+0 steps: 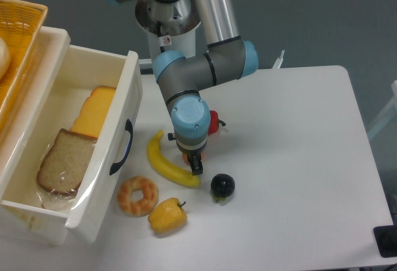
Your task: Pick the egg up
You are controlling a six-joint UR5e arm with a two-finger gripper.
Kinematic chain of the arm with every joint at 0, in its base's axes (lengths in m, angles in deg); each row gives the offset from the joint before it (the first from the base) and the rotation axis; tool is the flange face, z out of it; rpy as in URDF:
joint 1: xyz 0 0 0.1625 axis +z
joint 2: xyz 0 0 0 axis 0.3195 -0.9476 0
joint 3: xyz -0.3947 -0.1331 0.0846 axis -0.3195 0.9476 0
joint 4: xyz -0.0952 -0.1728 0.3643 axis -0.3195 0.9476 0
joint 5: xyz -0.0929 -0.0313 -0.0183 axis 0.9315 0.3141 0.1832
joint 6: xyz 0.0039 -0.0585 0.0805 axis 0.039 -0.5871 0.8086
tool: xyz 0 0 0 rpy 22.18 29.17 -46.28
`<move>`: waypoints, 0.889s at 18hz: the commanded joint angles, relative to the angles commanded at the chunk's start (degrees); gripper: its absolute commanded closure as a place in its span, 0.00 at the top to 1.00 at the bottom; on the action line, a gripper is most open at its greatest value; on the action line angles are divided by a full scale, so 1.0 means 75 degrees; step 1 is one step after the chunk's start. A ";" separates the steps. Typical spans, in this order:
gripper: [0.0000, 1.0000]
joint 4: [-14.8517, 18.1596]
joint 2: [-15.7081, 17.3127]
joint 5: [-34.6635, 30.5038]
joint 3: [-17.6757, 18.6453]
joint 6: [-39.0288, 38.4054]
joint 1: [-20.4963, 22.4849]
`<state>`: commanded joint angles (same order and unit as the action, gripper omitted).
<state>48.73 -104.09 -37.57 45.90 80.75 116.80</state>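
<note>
One small pinkish-orange egg (187,157) lies on the white table (291,147), just beside the banana (166,164) and mostly hidden under the gripper (194,162). Whether the jaws are spread or pinching it cannot be told. It looks smooth, light, slippery; grip gently across its narrow middle

The egg (187,157) shows only as a pinkish sliver under the wrist, just above the gripper (195,166); whether the jaws grip it cannot be told. The red fruit (213,122) up-right of the gripper is half covered by the arm. Far left, the basket (18,54) is cut off by the edge.
</note>
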 joint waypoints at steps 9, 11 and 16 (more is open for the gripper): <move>0.25 0.0035 0.0011 0.0000 -0.0082 -0.0024 0.0000; 0.24 0.0047 0.0035 -0.0012 -0.0141 -0.0024 0.0000; 0.25 0.0152 0.0187 -0.0012 -0.0305 -0.0059 -0.0012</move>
<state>49.87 -102.69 -37.66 43.62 80.30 116.72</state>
